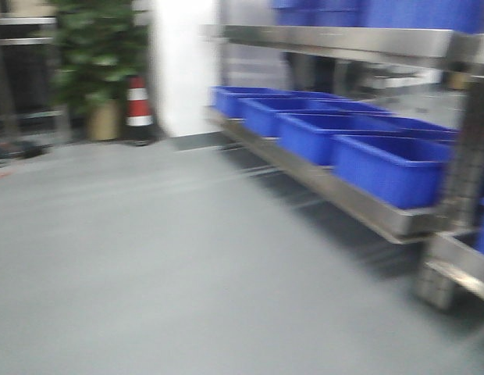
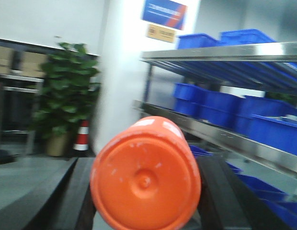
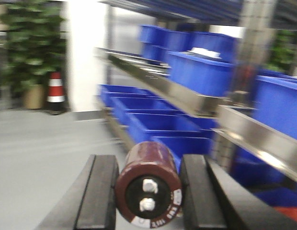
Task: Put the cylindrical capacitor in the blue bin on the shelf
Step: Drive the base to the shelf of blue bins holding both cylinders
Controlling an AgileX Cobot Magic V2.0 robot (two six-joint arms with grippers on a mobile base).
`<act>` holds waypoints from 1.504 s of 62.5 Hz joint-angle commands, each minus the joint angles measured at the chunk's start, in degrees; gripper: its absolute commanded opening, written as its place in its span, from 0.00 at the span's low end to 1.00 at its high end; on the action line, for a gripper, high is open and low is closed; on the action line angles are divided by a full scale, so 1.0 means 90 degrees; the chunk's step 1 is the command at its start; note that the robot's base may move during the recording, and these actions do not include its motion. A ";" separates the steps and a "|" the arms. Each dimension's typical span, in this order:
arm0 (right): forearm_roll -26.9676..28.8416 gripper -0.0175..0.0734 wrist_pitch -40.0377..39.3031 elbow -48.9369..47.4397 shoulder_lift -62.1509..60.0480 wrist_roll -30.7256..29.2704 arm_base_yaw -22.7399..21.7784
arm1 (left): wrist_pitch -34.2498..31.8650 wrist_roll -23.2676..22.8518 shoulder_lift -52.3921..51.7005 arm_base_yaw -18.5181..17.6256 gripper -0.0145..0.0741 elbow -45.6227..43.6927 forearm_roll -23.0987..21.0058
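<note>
Capacitor [image 3: 148,165] in right tool [image 3: 148,191], lettering blurred

Bins [image 1: 386,168] line the shelf [image 1: 336,187] at right (more above); behind, at left, a cone [image 1: 138,101] stands beside a plant [image 1: 97,55].

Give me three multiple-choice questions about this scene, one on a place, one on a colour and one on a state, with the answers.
1. Where does the traffic cone stand?
A. beside the potted plant
B. on a chair
C. on a cardboard box

2. What colour is the cylinder in the left gripper?
A. green
B. orange
C. white

3. What state is the right gripper in?
A. open and empty
B. shut on a cloth
C. shut on the cylindrical capacitor

Answers:
1 A, the cone stands right next to the plant's pot.
2 B, its orange end face fills the left wrist view.
3 C, the black fingers sit against both sides of the capacitor.
</note>
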 commanded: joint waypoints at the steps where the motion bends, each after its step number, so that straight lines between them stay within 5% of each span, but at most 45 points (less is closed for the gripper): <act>1: -0.0045 0.01 -0.0191 0.0003 -0.0017 -0.0021 0.0003 | -0.0145 0.0000 -0.0049 0.0013 0.04 -0.0018 -0.0022; 94: -0.0045 0.01 -0.0191 0.0003 -0.0017 -0.0021 0.0003 | -0.0145 0.0000 -0.0049 0.0013 0.04 -0.0018 -0.0022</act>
